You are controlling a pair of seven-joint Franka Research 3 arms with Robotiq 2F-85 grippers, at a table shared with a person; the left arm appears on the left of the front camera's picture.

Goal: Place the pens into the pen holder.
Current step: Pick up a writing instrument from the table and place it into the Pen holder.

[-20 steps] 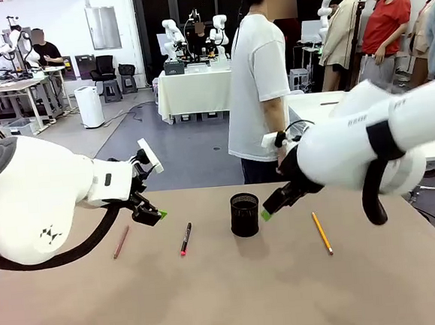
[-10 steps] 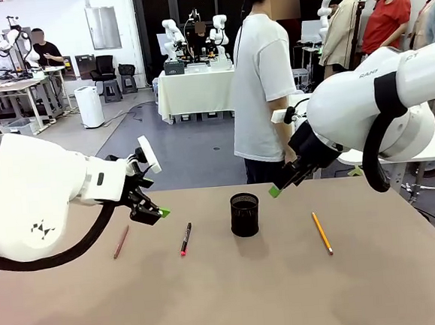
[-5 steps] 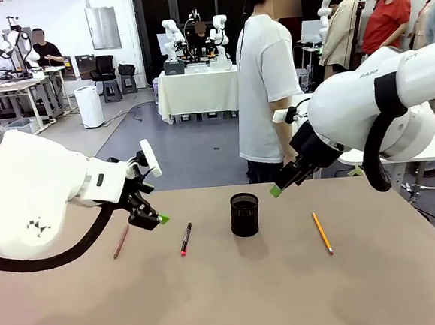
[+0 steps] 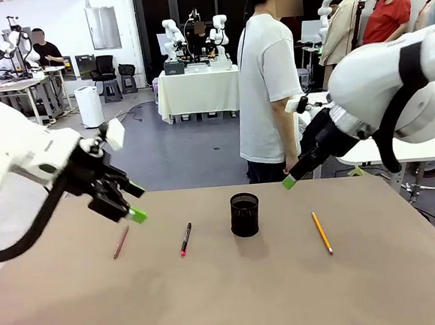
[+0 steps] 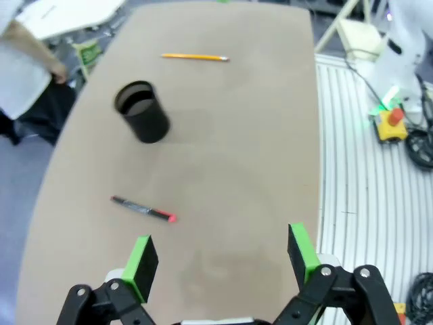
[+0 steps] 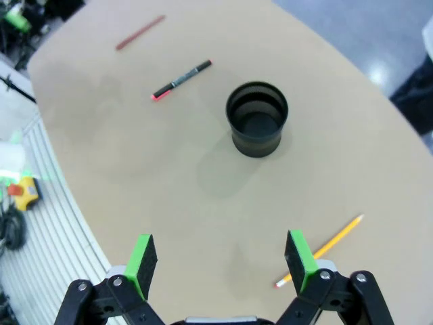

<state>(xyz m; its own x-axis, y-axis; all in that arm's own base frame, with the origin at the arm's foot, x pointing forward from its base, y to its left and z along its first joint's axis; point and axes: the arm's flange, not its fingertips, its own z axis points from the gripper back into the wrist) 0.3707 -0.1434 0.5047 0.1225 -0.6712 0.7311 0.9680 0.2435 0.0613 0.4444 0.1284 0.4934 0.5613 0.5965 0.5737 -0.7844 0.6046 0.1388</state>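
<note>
Front view: the left gripper [image 4: 135, 201] is hovering above the table [image 4: 228, 297] at centre left, jaws standing apart, gripping nothing. The right gripper [image 4: 290, 178] is hanging at centre right, above the table's far edge, jaws apart and likewise empty. The pen holder [image 4: 245, 214] is standing upright at mid-frame. The dark red pen [image 4: 120, 242] is lying at the left, the black pen [image 4: 186, 239] between it and the holder, and the yellow pencil [image 4: 322, 233] to the holder's right. A person [image 4: 269, 83] in a white shirt is standing behind the table.

Left wrist view: the left gripper [image 5: 220, 247] is showing both green pads spread wide at the bottom, nothing between them. The pen holder [image 5: 142, 112] is sitting upper left, the black pen [image 5: 142, 208] below it, and the yellow pencil [image 5: 195, 57] near the top.

Right wrist view: the right gripper [image 6: 220, 252] is spread wide, empty. The pen holder [image 6: 257, 128] is standing above centre, the black pen [image 6: 181, 80] and dark red pen [image 6: 140, 32] lying upper left, and the yellow pencil [image 6: 321, 249] lower right.
</note>
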